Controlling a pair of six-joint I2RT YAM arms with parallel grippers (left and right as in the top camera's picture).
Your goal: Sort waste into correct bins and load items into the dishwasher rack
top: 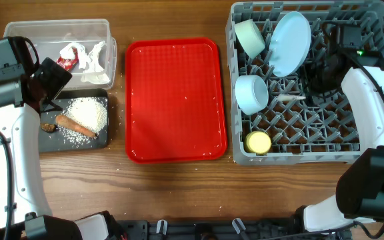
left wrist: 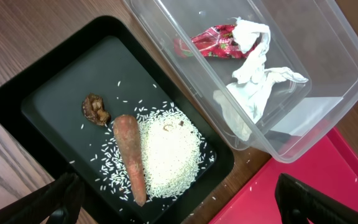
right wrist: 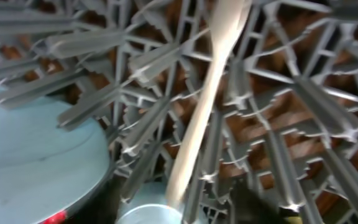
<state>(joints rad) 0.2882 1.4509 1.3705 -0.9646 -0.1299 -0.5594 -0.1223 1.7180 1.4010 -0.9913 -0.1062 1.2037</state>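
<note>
The spoon [right wrist: 207,99] lies loose across the pegs of the rack [top: 312,158], right of frame. A brush from the right gripper [top: 320,71], which is partly open, could drop it through. The left gripper [left wrist: 182,205] hangs spread wide.

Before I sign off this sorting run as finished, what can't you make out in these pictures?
Right gripper: overhead it is a dark mass over the dishwasher rack; the right wrist view is blurred, so its fingertips are unclear.
Wooden spoon: upper end cut off by the right wrist view's top edge.
Black tray: far corner hidden under the left arm overhead.
Red wrapper: partly covered by crumpled white paper, left wrist view.
</note>
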